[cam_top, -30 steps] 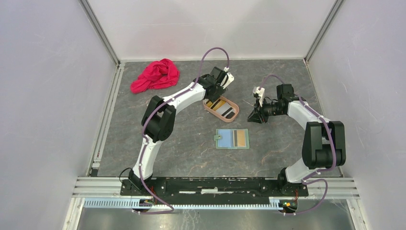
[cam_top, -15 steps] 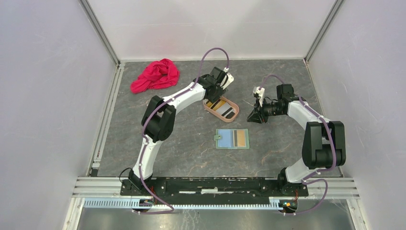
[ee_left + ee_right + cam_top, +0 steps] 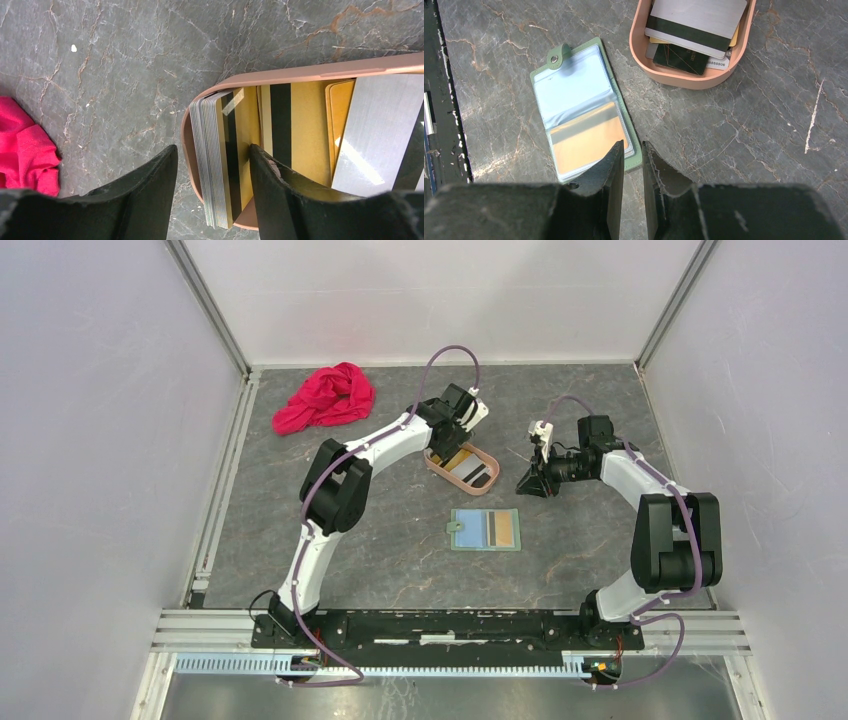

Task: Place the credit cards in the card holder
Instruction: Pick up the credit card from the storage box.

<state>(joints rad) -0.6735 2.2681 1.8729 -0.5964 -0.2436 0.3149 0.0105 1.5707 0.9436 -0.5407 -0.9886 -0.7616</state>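
The card holder [image 3: 485, 529] lies open and flat on the table, sage green outside and light blue inside [image 3: 574, 90], with a gold card [image 3: 584, 142] in one pocket. More credit cards [image 3: 470, 468] fill the pinkish-tan tray [image 3: 481, 488]. A stack [image 3: 217, 170] stands on edge at the tray's end, and gold [image 3: 300, 130] and grey [image 3: 380, 135] cards lie beside it. My left gripper [image 3: 212, 150] is open and straddles that stack and the tray wall [image 3: 300, 75]. My right gripper [image 3: 633, 145] hovers right of the tray, jaws slightly apart and empty.
A crumpled red cloth [image 3: 325, 398] lies at the back left of the table, also at the left edge of the left wrist view [image 3: 22, 150]. White walls enclose the table on three sides. The arms' mounting rail [image 3: 450, 625] runs along the near edge.
My left arm has shifted slightly over the tray's end. The right arm, the card holder and the tray have not moved.
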